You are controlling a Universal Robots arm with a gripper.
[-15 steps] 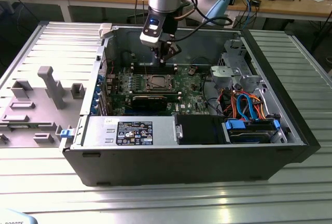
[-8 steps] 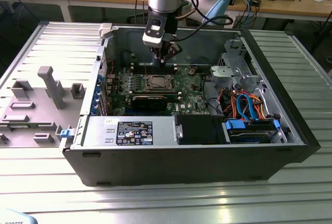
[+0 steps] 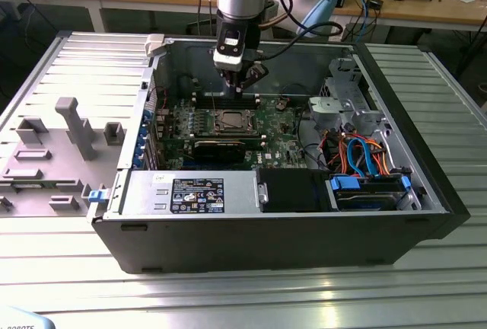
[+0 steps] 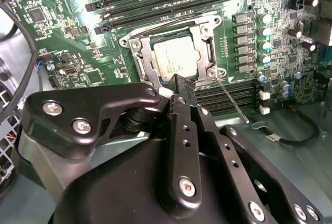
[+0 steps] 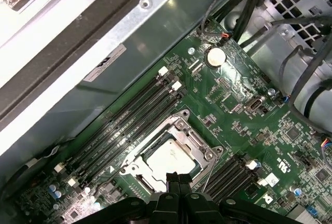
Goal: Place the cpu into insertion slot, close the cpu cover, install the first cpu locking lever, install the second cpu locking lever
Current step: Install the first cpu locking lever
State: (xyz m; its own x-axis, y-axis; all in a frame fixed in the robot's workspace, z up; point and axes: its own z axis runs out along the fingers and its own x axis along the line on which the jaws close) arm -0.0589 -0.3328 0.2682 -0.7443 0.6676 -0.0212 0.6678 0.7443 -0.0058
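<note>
A black two-fingered claw (image 3: 240,90) on the grey robot arm hangs inside an open black computer case (image 3: 266,237), which lies on a ribbed metal table (image 3: 243,298). In the exterior view the claw is at about twelve o'clock from the small square socket with a silvery rim (image 3: 216,119) on the green circuit board (image 3: 281,127). A long black graphics card (image 3: 221,146) lies at six o'clock from that socket, and a bundle of blue and orange cables (image 3: 365,154) at about three o'clock.

The flat square chip with a dull silver-grey top (image 4: 176,58) sits in the socket. The thin silvery frame plate with a square window (image 4: 144,58) lies flat around the chip's edges. In both wrist views the claw (image 5: 174,178) is clenched, its fingertips pressed together with nothing between them, and its tip (image 4: 184,85) hovers just beside the socket's edge. A thin silvery wire lever (image 4: 232,101) juts out from a socket corner next to the fingertips and slants across the long black memory slots (image 4: 155,1), its free end well clear of the frame. A round silver coin cell (image 5: 214,56) sits farther off on the board.
</note>
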